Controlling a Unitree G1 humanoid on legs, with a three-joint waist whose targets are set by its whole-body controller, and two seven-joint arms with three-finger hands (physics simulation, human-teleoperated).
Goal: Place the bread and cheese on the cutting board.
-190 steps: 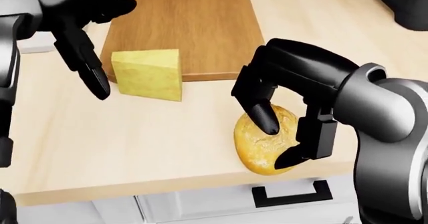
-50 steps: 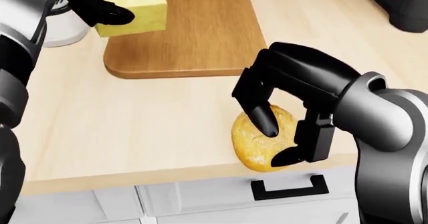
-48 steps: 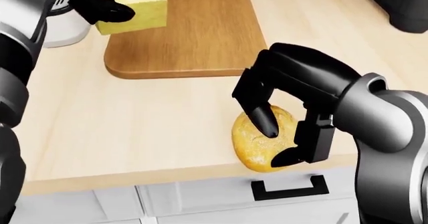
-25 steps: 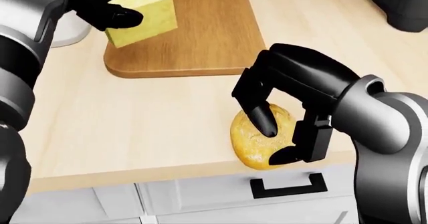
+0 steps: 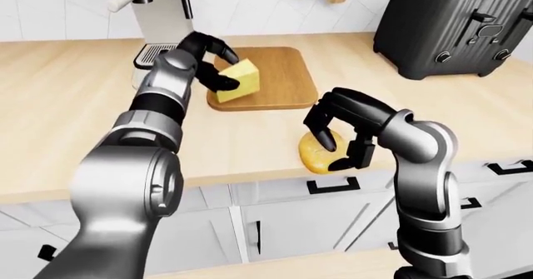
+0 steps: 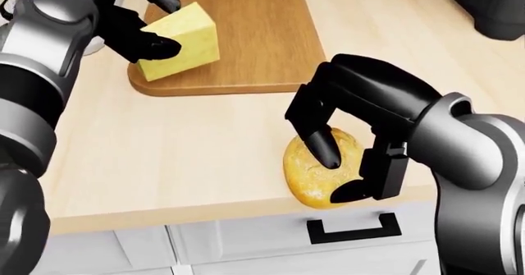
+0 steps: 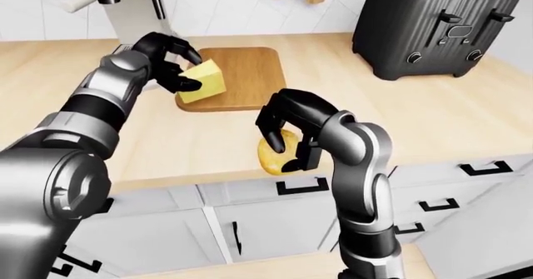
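Yellow cheese [image 6: 182, 40] pinched in left hand [image 6: 135, 25] over cutting board [image 6: 246, 41], perhaps touching; next, release. Right hand [image 6: 344, 142] clasping bread [image 6: 316, 173] at bench [image 6: 164, 158] edge.

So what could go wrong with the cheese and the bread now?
The bread sits right at the counter edge, with the right hand curled round it; a slip might send it to the floor. The left hand holds the cheese over the left edge of the cutting board, so letting go there might leave it partly off.
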